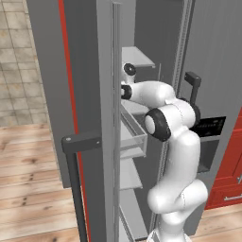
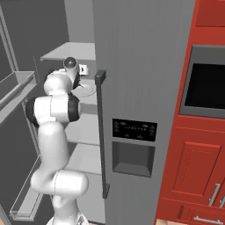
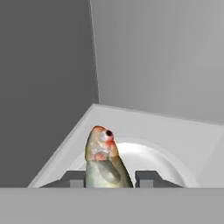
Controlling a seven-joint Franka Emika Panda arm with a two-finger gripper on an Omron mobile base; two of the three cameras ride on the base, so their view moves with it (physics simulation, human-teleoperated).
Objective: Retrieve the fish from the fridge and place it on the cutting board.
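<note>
— Two fingers (image 3: 148,178) of gripper (image 3: 108,179) nearly closed, flanking fish (image 3: 104,162). Gripped?
— Seemingly pinched, head up, over white dish (image 3: 153,159) on fridge (image 1: 90,56) shelf (image 3: 131,120). Beyond, grey walls.

- Pale grey fridge shelf (image 3: 144,122), meeting the back walls at a corner.
- White plate (image 3: 148,159) lies on the shelf, near that corner.
- Fish (image 3: 105,162) sits over the plate, head toward the corner.
</note>
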